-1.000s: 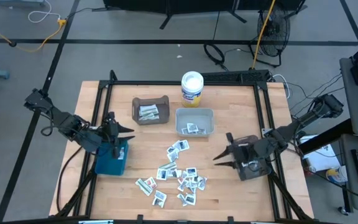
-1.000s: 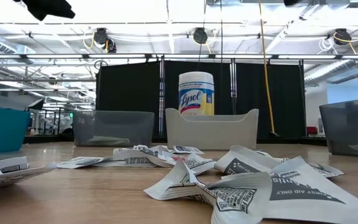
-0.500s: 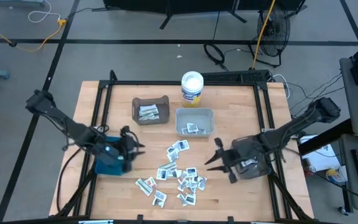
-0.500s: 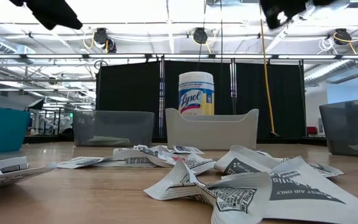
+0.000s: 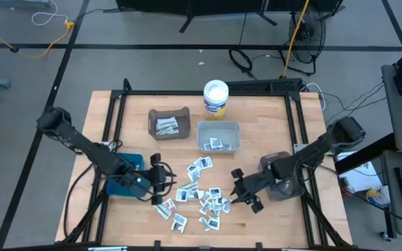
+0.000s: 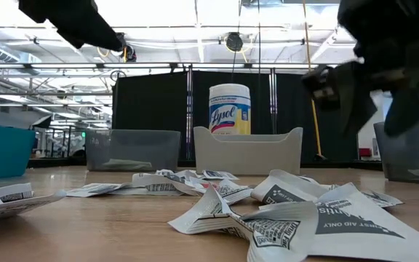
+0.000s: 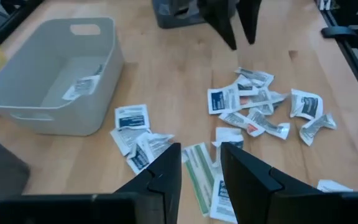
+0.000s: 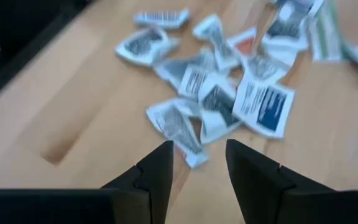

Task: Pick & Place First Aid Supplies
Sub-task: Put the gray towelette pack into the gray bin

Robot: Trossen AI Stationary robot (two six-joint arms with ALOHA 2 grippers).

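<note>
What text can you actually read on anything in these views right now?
"Lysol": on the label of the white round tub, low view.
"AID ONLY": printed on the nearest white packet, low view.
Print on the other packets: too small or blurred to read.

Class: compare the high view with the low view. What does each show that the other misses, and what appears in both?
Only the high view shows packets already lying inside the brown bin and the white bin, plus the left gripper and right gripper flanking the loose packets. Only the low view shows the tub's label and the ceiling lights. Both show the bins, tub and scattered packets.
</note>
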